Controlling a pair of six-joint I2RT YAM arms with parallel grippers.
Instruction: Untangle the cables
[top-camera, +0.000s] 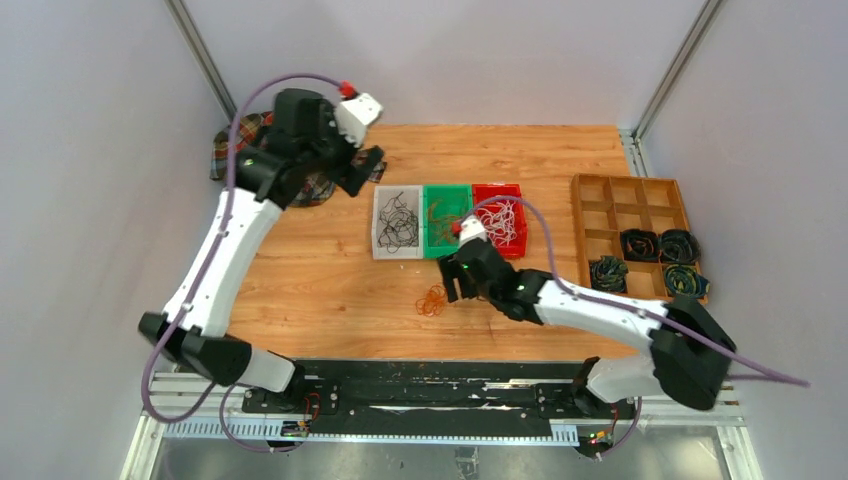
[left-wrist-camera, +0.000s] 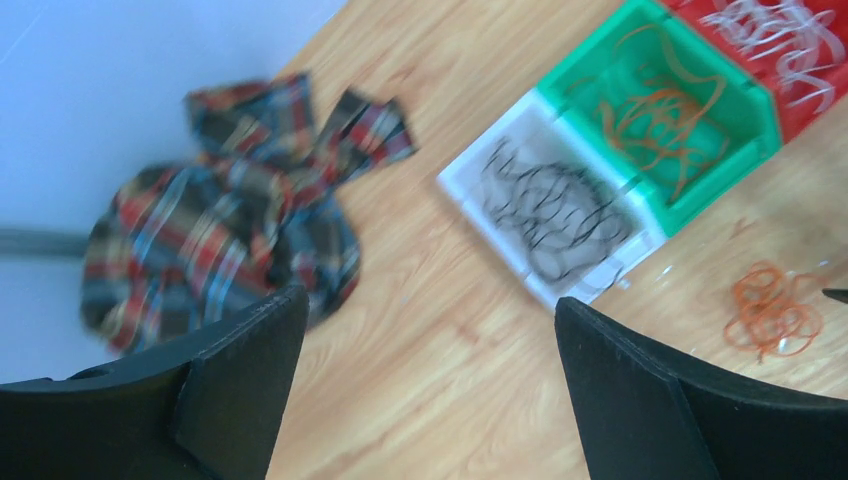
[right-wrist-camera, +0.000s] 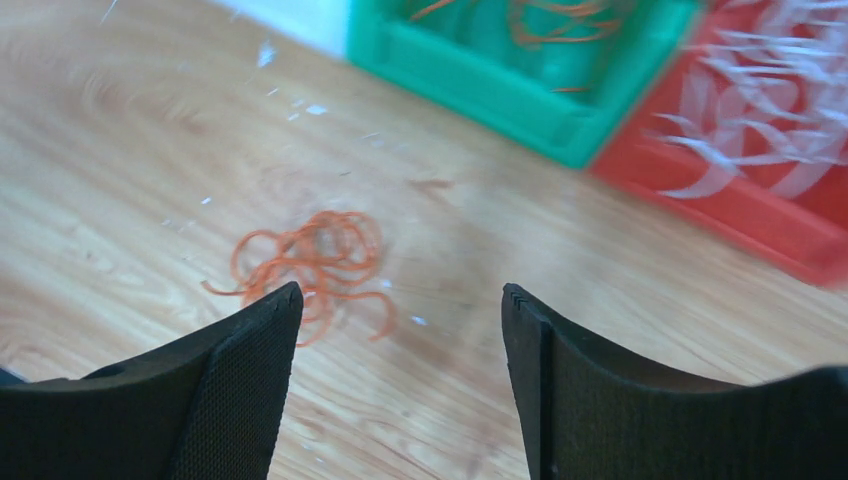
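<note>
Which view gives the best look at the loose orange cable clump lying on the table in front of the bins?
Right wrist view: the orange cable clump appears largest, with individual loops clearly visible. The top external view shows only a small tangle; the left wrist view catches it small, near its right edge.

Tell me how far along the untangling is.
Done: black cables lie in the white bin, orange ones in the green bin, white ones in the red bin. In hand: nothing; the left gripper and right gripper are both open and empty. Remaining: an orange clump on the table, beside the right gripper.
</note>
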